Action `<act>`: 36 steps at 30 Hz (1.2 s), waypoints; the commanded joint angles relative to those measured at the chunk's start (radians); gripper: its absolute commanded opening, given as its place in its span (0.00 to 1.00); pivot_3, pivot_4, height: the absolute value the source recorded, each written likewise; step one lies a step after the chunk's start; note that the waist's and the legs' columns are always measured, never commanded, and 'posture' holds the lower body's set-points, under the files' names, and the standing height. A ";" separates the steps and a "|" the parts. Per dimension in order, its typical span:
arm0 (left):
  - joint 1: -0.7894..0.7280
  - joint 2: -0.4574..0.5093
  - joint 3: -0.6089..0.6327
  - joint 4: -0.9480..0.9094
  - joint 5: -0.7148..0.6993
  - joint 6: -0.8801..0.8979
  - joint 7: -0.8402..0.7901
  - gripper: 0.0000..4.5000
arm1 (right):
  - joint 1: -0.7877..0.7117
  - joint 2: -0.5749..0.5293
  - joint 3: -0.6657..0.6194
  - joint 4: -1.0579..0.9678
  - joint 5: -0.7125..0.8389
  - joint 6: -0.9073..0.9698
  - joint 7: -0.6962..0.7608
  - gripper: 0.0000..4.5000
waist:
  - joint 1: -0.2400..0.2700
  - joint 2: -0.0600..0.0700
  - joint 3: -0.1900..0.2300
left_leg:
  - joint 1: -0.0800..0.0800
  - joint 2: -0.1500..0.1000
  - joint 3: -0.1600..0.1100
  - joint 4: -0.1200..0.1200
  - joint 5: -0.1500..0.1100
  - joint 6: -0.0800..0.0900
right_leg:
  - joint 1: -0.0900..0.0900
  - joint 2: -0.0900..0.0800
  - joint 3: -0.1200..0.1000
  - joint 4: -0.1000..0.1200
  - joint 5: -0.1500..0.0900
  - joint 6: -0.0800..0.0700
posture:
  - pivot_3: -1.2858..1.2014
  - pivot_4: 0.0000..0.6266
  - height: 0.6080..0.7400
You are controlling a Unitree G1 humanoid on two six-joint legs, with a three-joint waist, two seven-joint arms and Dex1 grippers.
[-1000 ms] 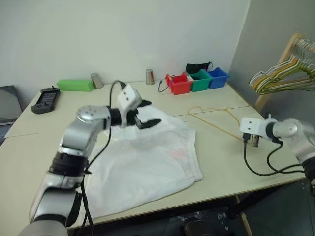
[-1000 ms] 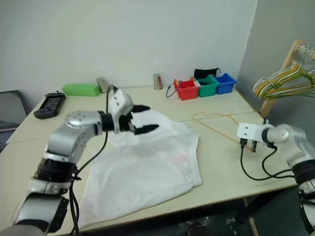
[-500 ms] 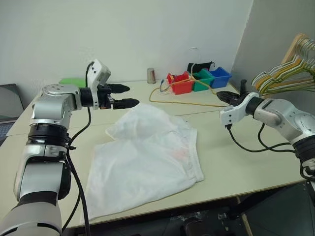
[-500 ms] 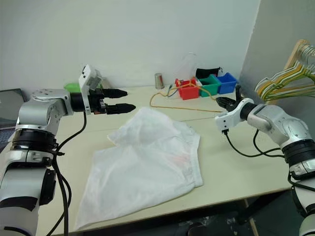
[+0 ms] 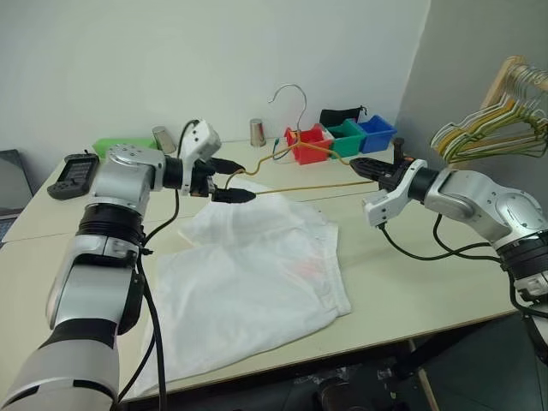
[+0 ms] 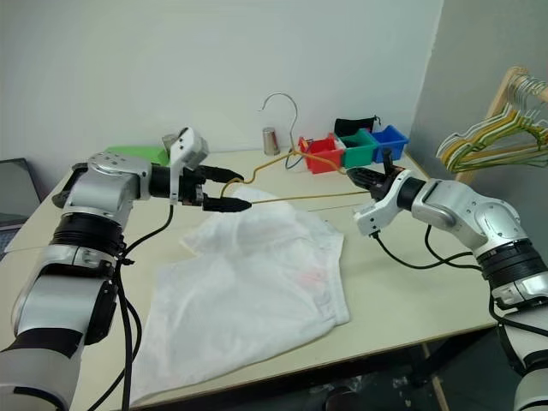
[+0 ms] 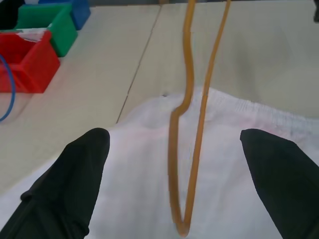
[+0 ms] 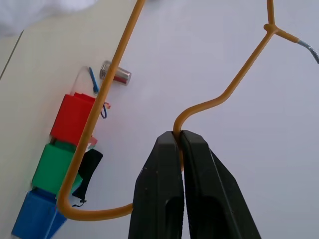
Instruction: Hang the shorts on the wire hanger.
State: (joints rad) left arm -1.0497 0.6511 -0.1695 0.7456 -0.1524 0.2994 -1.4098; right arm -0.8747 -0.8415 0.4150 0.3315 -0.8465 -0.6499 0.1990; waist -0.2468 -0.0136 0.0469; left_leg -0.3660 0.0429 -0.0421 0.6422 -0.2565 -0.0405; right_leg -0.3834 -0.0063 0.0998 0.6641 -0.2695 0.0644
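Right gripper [image 8: 182, 144]: two black, smooth, tapered fingers pressed tight together, pinching the wire hanger [image 5: 308, 184] at the bend of one shoulder.
Left gripper [image 5: 235, 181]: black fingers [image 7: 82, 164] spread wide, pointing toward the right arm; the far corner of the hanger sits in the gap between them, touching neither in the left wrist view.
Wire hanger, shape: thin yellowish-gold wire, round in section, bent into a flat triangle with rounded corners and a kink in each shoulder; a small grey metal hook [image 5: 289, 92] rises from the twisted neck.
Wire hanger, place: held up in the air between the two grippers, its long bottom bar running roughly level above the table, hook upward against the wall.
Shorts [image 5: 257, 274]: large white thin fabric, soft and creased, with a gathered elastic waistband [image 7: 259, 112] and a faint orange-pink mark near the middle.
Shorts, place: lying spread flat on the table under and in front of the hanger, waistband toward the right side, not touched by either gripper.
Table [image 5: 411, 257]: pale beige, smooth, matte top made of joined panels.
Bins [image 5: 342, 137]: red, green and blue plastic boxes in a row at the far edge.
Metal cup [image 5: 257, 132]: small, cylindrical, dull grey, beside the bins.
Hanger bunch [image 5: 497, 128]: thicker yellow, green and white hangers on a wooden rack at the right, well apart from the table's middle.
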 commanded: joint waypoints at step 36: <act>0.039 -0.020 0.003 -0.041 0.078 -0.103 0.057 0.01 | 0.002 0.024 -0.039 -0.043 0.054 0.015 0.076 0.00 | -0.006 0.000 0.000 | 0.000 0.000 0.000 0.000 0.000 0.000 | 0.000 0.000 0.000 0.000 0.002 -0.004 | 0.45 0.00 1.00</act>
State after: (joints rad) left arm -0.9866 0.6276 -0.1894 0.7200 -0.0757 0.2094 -1.3765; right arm -0.8735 -0.8241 0.4124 0.3092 -0.8466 -0.6303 0.2478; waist -0.2529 -0.0137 0.0469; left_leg -0.3660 0.0429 -0.0423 0.6423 -0.2565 -0.0404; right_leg -0.3834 -0.0064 0.0998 0.6644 -0.2672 0.0601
